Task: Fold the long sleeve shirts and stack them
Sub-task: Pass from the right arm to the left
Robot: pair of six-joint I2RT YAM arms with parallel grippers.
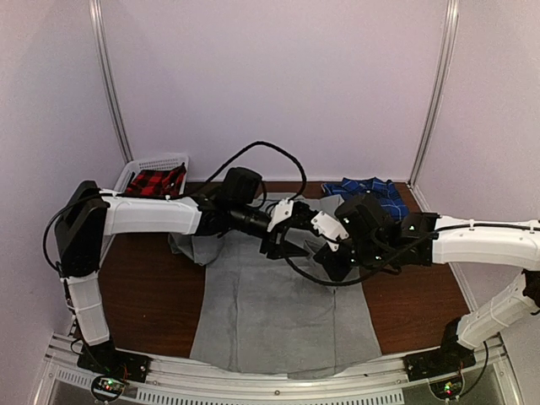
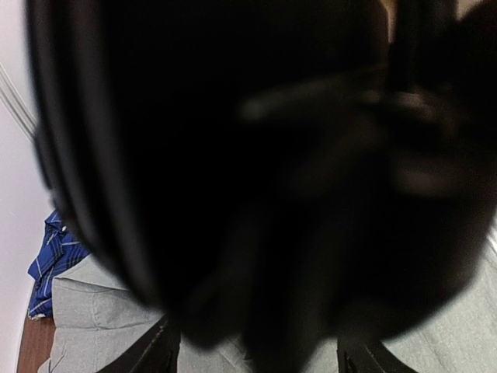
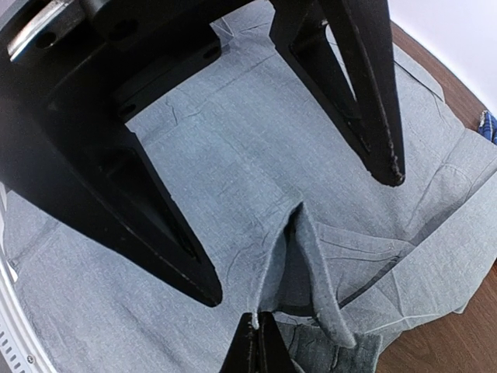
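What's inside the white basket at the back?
A red and black checked cloth lies in the white basket. Anything beneath it is hidden.

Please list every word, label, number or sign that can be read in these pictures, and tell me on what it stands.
None: no readable text in any view.
The grey shirt is plain, with no label showing.
The plaid shirt shows only its pattern.
The basket has no print.
The left wrist view is mostly blocked and blurred.
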